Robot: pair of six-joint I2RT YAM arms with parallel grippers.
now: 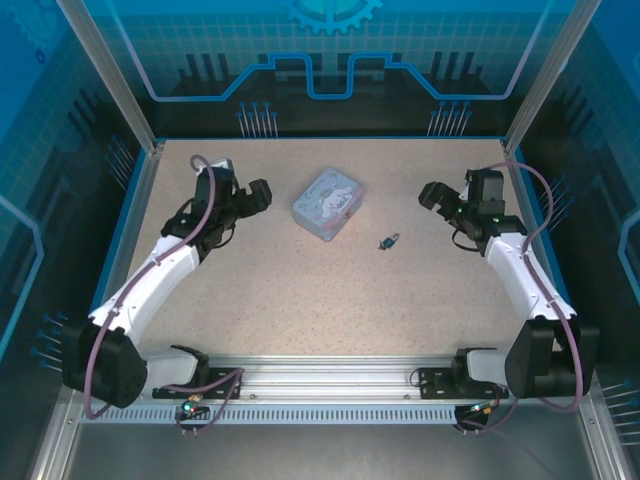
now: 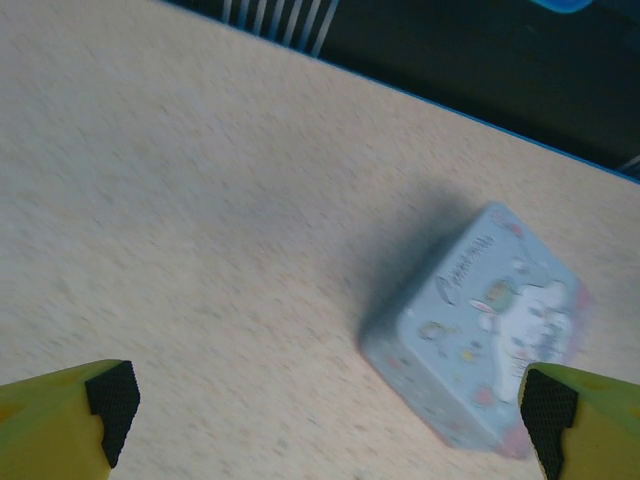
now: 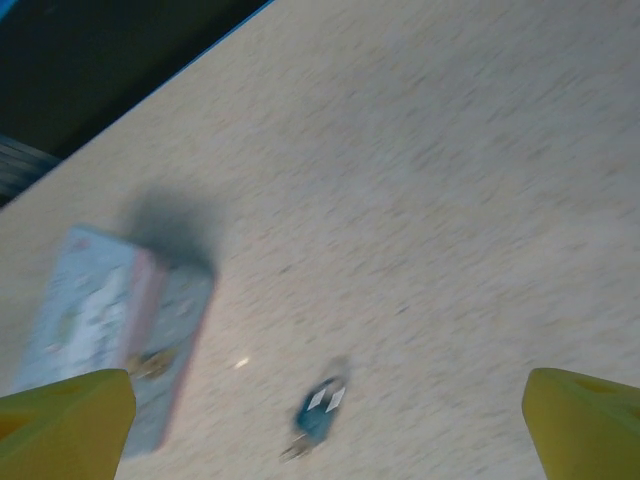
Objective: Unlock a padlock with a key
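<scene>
padlock [image 1: 390, 241]: you find it lying on the table [image 1: 300, 300], near the tin [image 1: 327, 203], to its right and nearer the arm bases; nothing grips it
key [image 3: 296, 450]: small brownish piece touching the padlock's end; too blurred for you to tell whether it is inserted
tin: pale blue, cartoon-printed; near the table's middle
right gripper [image 1: 432, 195]: released, fingers spread wide, grasping nothing; right of the padlock, well apart
left gripper [image 1: 262, 193]: released, yellow fingers [image 2: 60, 420] spread wide, empty; left of the tin

matt speckled table [image 1: 300, 290], printed tin [image 1: 327, 203]
</scene>
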